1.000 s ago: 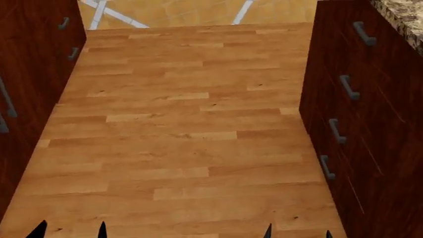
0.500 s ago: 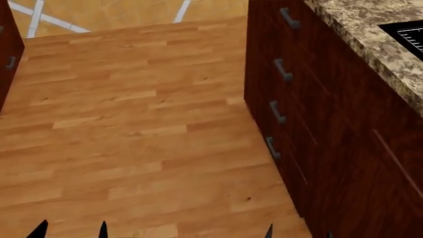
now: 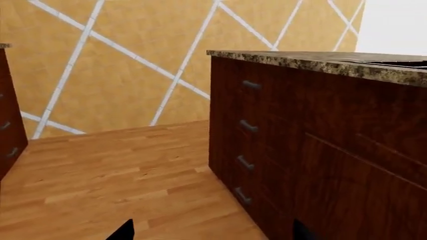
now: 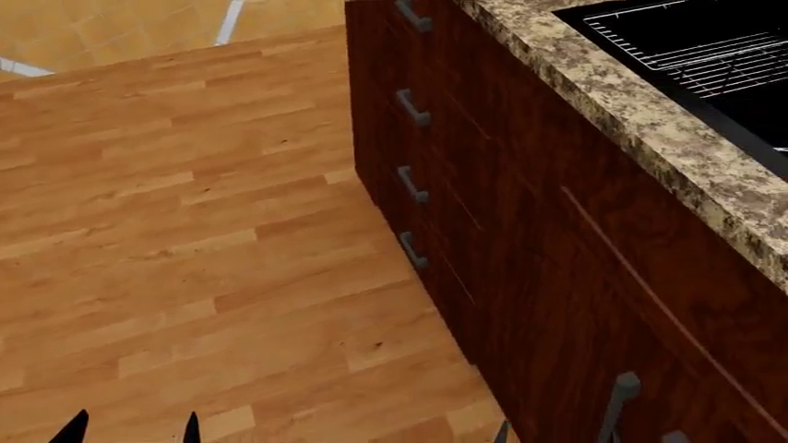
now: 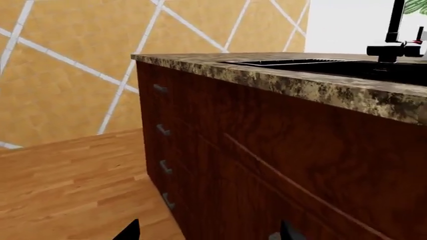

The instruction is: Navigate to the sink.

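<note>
Sink [image 4: 714,55] cropped at frame edge

Sink [image 4: 739,69]: matte black basin, white wire rack [image 4: 689,41] lying in it as a fine grid of thin lines. Faucet [image 5: 393,35]: black. Countertop [image 4: 640,120]: speckled granite, beige and brown with dark flecks. Cabinet [image 4: 530,231] fronts: deep red-brown wood grain, handles [image 4: 412,109] grey (metallic look). Floor [image 4: 185,231]: honey-orange wood planks, lighter and darker boards in staggered rows. Wall [image 3: 133,65]: ochre-yellow, crossed by pale white diagonal lines. Gripper fingertips [image 4: 77,426]: black
</note>
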Available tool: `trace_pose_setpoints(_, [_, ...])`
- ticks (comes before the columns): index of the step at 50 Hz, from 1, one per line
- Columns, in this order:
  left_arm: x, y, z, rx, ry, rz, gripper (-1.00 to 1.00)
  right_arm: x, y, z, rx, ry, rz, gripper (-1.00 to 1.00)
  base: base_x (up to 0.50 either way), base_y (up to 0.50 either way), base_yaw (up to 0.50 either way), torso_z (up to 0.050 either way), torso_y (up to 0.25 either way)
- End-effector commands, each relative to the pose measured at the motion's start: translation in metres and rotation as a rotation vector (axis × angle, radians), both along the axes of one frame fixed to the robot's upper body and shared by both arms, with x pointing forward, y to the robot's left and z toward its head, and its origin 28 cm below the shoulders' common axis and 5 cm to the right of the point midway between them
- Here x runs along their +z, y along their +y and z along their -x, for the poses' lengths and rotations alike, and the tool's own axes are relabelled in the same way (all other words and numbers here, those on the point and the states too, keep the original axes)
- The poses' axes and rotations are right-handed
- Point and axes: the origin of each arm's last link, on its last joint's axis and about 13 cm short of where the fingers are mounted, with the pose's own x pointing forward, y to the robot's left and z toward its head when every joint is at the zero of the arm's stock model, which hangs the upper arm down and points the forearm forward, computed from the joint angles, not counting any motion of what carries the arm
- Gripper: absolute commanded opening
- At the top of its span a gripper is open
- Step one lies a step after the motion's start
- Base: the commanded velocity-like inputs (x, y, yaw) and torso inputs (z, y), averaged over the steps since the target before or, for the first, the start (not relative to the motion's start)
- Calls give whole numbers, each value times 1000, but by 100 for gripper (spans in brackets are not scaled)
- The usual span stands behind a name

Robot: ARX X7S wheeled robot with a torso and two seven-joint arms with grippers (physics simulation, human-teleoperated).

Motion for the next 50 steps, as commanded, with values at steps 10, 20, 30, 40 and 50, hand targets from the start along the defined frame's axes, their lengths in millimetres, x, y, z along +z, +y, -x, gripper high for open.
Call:
trace_pose_setpoints(10, [0, 0, 0, 0, 0, 2, 100, 1, 0, 0, -2, 2, 0, 100, 87, 186, -500, 0, 0])
trace_pose_setpoints(20, [0, 1, 0, -1, 1, 3, 100, 0, 0, 0, -7, 3, -2, 100, 102, 187, -500, 0, 0])
trace_pose_setpoints(30, [1, 1, 1, -4, 1, 4, 100, 1, 0, 1, -12, 3, -5, 100, 117, 186, -500, 0, 0])
trace_pose_setpoints(40, [1, 2, 1, -3, 0, 4, 100, 1, 0, 0, -14, 4, -7, 100, 130, 180, -498, 0, 0])
trace_pose_setpoints(50, [1, 1, 1, -5, -1, 4, 100, 2, 0, 1, -14, 5, -10, 100, 140, 171, -491, 0, 0])
